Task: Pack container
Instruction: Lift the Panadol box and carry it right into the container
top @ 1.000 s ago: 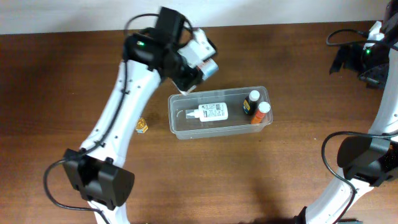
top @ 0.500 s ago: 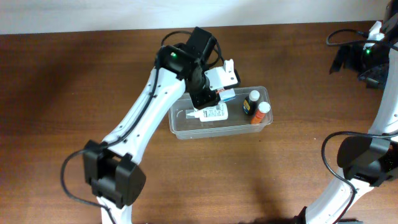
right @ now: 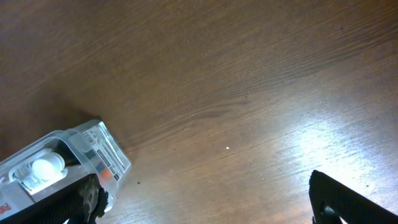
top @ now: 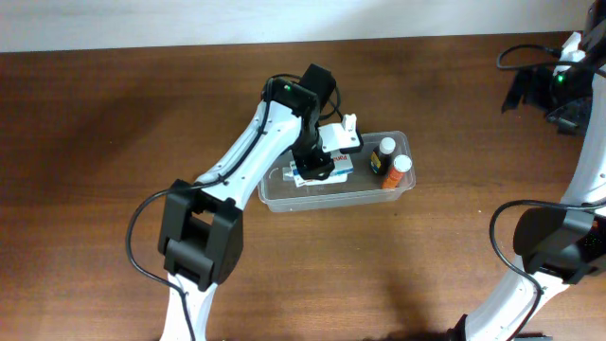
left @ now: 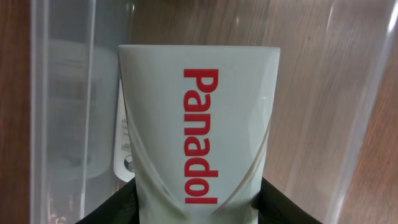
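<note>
The container [top: 365, 195], a clear shallow tub, sits mid-table. Inside lie a white bottle [top: 288, 174], partly hidden, and two small bottles, one dark [top: 383, 154] and one orange [top: 398, 171], at its right end. My left gripper [top: 325, 159] is shut on a white Panadol box [top: 336, 167] over the tub's middle. In the left wrist view the Panadol box [left: 199, 124] fills the space between the black fingers [left: 106, 208], with the container's walls [left: 37, 93] on both sides. My right gripper [top: 554, 90] is far off at the back right, open [right: 205, 211] over bare wood.
The right wrist view catches one labelled end of the tub [right: 102, 152] at its left edge. Black cables [top: 516, 57] lie near the right arm at the table's back right corner. A pale wall runs along the table's far edge.
My left arm has swung right and toward the front with the Panadol box, from behind the tub's back left corner to over its middle, and lower. The right arm has not moved.
</note>
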`<action>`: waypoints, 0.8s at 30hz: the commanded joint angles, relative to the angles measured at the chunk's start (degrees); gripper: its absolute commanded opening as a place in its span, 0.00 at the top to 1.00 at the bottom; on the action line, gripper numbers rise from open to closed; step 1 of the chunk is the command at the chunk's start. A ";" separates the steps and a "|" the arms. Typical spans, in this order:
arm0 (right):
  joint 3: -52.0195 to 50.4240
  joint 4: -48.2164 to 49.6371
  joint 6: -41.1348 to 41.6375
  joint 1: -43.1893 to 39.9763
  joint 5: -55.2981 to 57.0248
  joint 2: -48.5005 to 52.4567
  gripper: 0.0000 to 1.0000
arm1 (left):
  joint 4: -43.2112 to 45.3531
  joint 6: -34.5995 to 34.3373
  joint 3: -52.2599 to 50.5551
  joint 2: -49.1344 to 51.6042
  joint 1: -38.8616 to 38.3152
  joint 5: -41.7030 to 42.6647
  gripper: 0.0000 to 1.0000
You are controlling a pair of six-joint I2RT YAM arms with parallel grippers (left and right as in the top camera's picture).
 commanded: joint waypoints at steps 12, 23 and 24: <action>-0.24 0.02 -0.17 -0.44 0.09 -1.07 0.02 | -0.66 2.36 -0.15 3.19 0.13 0.70 0.48; -0.24 0.02 -0.20 -0.44 0.09 -1.07 0.02 | -3.41 3.65 -0.15 3.34 0.13 0.92 0.48; -0.24 0.02 -0.17 -0.44 0.09 -1.07 0.02 | -3.54 3.65 -0.15 3.34 0.07 0.92 0.48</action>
